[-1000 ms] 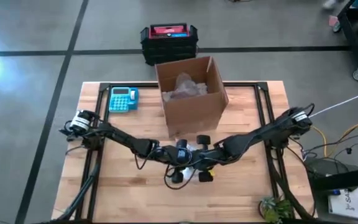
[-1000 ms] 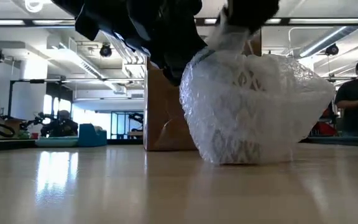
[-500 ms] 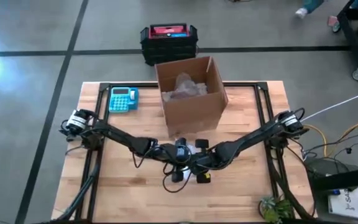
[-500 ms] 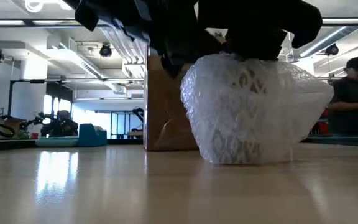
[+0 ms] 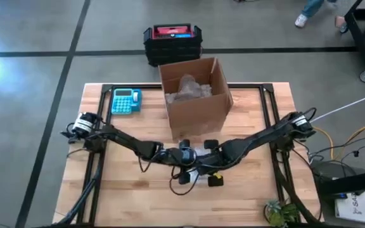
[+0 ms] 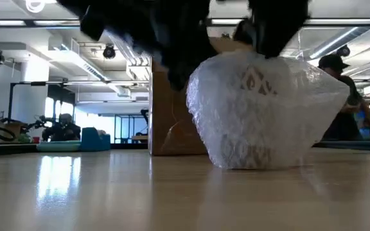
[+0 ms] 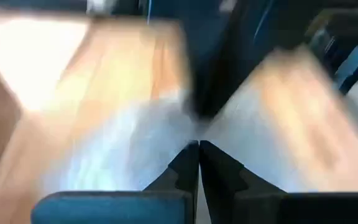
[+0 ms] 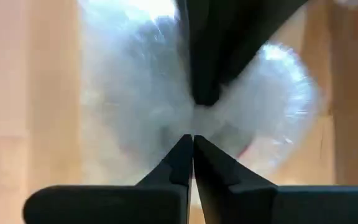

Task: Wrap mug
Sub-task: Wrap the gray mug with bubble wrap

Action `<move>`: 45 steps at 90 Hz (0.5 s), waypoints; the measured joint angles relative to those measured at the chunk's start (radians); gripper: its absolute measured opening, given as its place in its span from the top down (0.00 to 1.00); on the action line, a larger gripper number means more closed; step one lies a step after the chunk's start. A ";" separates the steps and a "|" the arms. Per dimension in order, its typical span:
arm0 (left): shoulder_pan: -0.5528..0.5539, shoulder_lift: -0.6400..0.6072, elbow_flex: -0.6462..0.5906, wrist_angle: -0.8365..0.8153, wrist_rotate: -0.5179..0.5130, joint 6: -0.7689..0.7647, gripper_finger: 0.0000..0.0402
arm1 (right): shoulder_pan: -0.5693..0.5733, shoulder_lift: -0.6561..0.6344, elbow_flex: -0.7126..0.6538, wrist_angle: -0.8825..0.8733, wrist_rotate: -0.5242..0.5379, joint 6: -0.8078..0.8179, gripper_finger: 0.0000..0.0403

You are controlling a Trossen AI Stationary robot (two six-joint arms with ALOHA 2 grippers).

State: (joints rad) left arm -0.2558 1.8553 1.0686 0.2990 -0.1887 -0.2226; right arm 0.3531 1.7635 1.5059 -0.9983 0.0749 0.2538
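both hands, left hand (image 7: 198, 149) and right hand (image 8: 192, 144), sit pinched together atop the bubble-wrapped mug (image 6: 265, 112); releasing now could let the wrap spring open.

1. An open cardboard box (image 5: 195, 95) stands near the far edge of the wooden table (image 5: 138, 196), with crumpled wrapping inside.
2. A blue calculator (image 5: 125, 101) lies flat to the box's left.
3. A black crate (image 5: 172, 43) with a red top sits on the floor beyond the table.
4. A person (image 6: 340, 96) stands in the background.
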 joint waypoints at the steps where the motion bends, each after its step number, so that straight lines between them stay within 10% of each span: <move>1: 0.000 0.000 -0.001 0.001 0.002 0.000 1.00 | 0.000 -0.002 0.003 -0.006 -0.005 -0.002 1.00; 45: -0.001 0.000 -0.003 0.005 0.017 -0.002 0.99 | 0.004 0.105 -0.081 0.208 -0.018 -0.083 1.00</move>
State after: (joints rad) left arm -0.2565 1.8557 1.0653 0.3043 -0.1721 -0.2248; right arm 0.3573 1.8683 1.4244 -0.7904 0.0566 0.1713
